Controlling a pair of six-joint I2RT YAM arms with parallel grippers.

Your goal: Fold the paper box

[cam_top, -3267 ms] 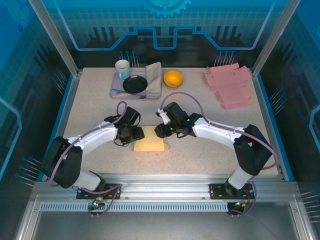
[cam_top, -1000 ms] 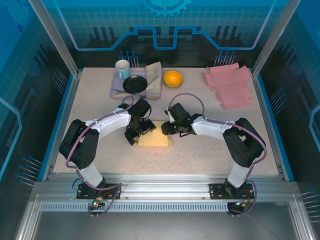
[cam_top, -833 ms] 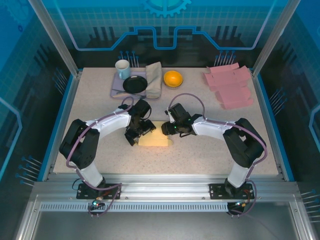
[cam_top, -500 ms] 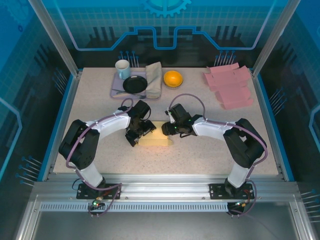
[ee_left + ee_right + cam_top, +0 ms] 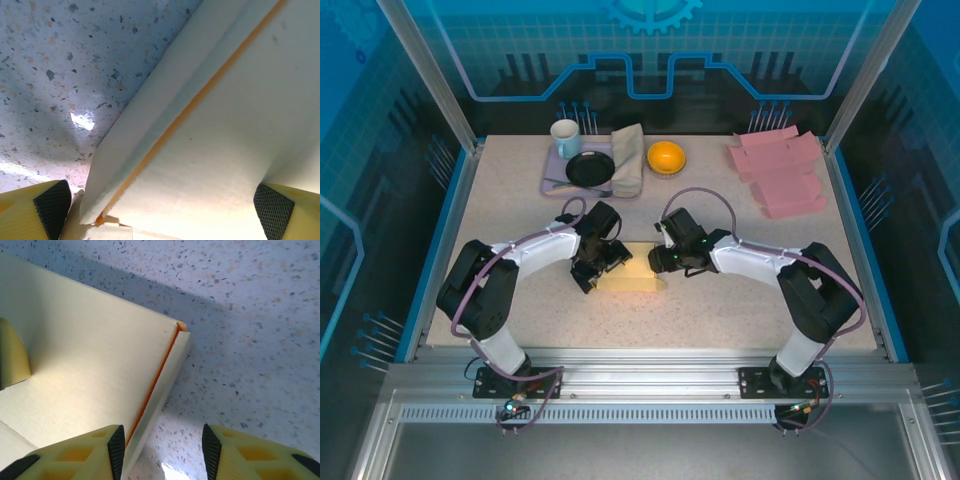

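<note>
Pale yellow paper box [image 5: 634, 274] lying between the two grippers, long axis running from one to the other.
From above, the left gripper [image 5: 600, 264] sits at one end of the box and the right gripper [image 5: 666, 263] at the other, on the speckled table [image 5: 740, 310]. In the left wrist view, the left gripper [image 5: 162, 205] has its pads [image 5: 52, 200] wide apart, with a folded wall of the box [image 5: 210, 150] slanting up and away between them. In the right wrist view, the right gripper [image 5: 163, 445] is spread, with the edge of the box [image 5: 90, 370] just inside one finger [image 5: 116, 446].

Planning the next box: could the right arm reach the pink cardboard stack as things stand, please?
Probably yes: only bare table lies between the right gripper and the pink stack.
</note>
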